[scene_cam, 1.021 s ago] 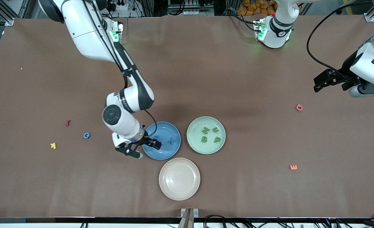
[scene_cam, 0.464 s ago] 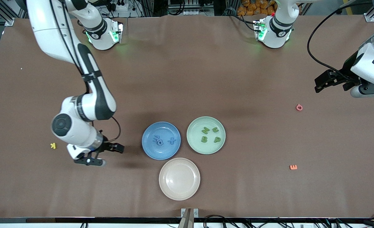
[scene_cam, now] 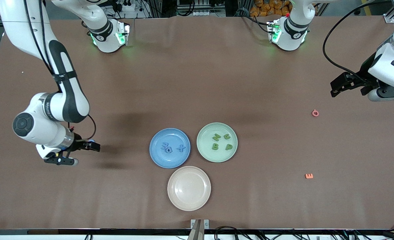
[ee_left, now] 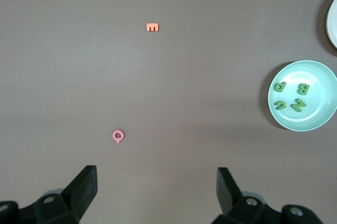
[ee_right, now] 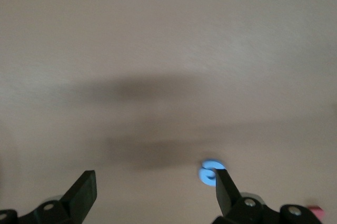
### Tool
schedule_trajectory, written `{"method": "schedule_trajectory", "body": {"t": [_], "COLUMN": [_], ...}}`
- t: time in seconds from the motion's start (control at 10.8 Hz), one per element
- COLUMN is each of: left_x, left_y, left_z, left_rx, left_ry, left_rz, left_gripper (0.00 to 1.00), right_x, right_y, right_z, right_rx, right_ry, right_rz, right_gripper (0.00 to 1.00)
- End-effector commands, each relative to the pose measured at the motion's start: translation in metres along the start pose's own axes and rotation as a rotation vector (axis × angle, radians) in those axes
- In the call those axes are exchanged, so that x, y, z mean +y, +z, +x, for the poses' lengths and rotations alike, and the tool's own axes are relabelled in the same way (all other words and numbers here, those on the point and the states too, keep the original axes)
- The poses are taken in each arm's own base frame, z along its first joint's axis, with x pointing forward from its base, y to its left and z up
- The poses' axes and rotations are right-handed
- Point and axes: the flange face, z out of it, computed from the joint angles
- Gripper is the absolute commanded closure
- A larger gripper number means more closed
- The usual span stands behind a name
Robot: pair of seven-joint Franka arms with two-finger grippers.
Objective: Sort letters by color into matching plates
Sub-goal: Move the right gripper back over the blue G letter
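The right gripper (scene_cam: 78, 154) hangs with fingers apart; the blue C (ee_right: 211, 173) lies on the table beside one fingertip (ee_right: 224, 184), not between them. It should centre over the letter, then descend. The left gripper (ee_left: 157, 190), fingers apart, waits.

I'm seeing the right gripper (scene_cam: 80, 154) covering most of a blue letter (ee_right: 211, 173). The cream plate (ee_left: 333, 19) is being cut off by the left wrist view's edge. The shapes of the blue letters in the blue plate (scene_cam: 157, 155) are staying too small for me to read.
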Motion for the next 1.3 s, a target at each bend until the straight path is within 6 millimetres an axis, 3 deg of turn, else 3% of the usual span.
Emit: {"method": "schedule_trajectory", "body": {"t": [0.0, 0.19, 0.74, 1.21], "left_x": [0.0, -0.001, -0.005, -0.006], "left_y": [-0.005, -0.004, -0.004, -0.004], "left_z": [-0.002, -0.002, -0.001, 0.0], "left_rx": [0.006, 0.005, 0.003, 0.003], "left_ry": [-0.003, -0.005, -0.001, -0.001], "left_rz": [-0.005, -0.006, -0.007, -0.007], "left_gripper": [0.0, 0.0, 0.0, 0.0], "right_x": [0.037, 0.051, 0.059, 0.061], "right_y": [0.01, 0.028, 0.072, 0.096], "right_z": [-0.029, -0.036, -0.039, -0.047], "right_rx": [-0.036, -0.026, 0.014, 0.037], "right_ry": [0.044, 0.063, 0.087, 0.088], "right_rz": [-0.006, -0.014, -0.028, -0.041], "right_gripper": [0.0, 0.0, 0.0, 0.03]}}
